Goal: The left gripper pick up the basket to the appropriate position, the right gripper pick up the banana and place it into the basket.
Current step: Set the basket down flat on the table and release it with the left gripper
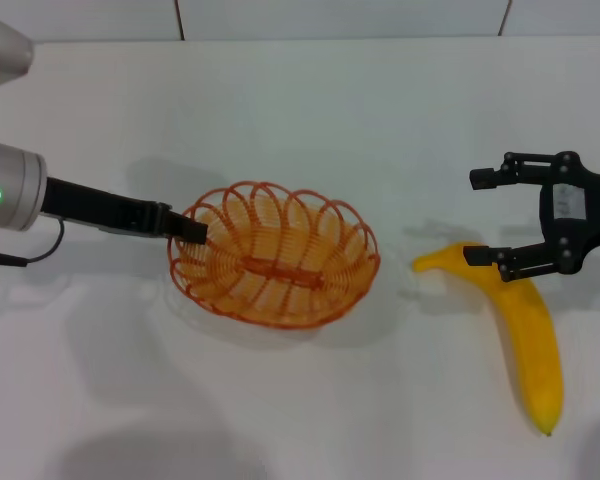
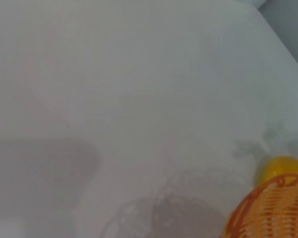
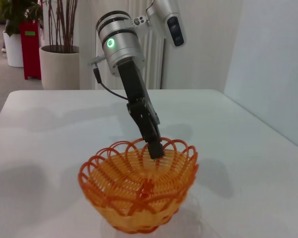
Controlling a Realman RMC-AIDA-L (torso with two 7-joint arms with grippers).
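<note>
The orange wire basket (image 1: pixel 275 255) is in the middle of the white table (image 1: pixel 310 110). My left gripper (image 1: pixel 190 228) reaches in from the left and is shut on the basket's left rim. The right wrist view shows this grip (image 3: pixel 155 148) on the basket (image 3: pixel 139 191). I cannot tell whether the basket touches the table. The yellow banana (image 1: pixel 528 335) lies on the right, its stem pointing towards the basket. My right gripper (image 1: pixel 485 218) is open at the banana's stem end, with one finger over it. The left wrist view shows the basket's edge (image 2: pixel 273 213) and a bit of the banana (image 2: pixel 280 168).
The table's far edge (image 1: pixel 280 40) meets a tiled wall. In the right wrist view, plant pots (image 3: pixel 59 64) and a radiator stand beyond the table, behind the left arm (image 3: pixel 121 47).
</note>
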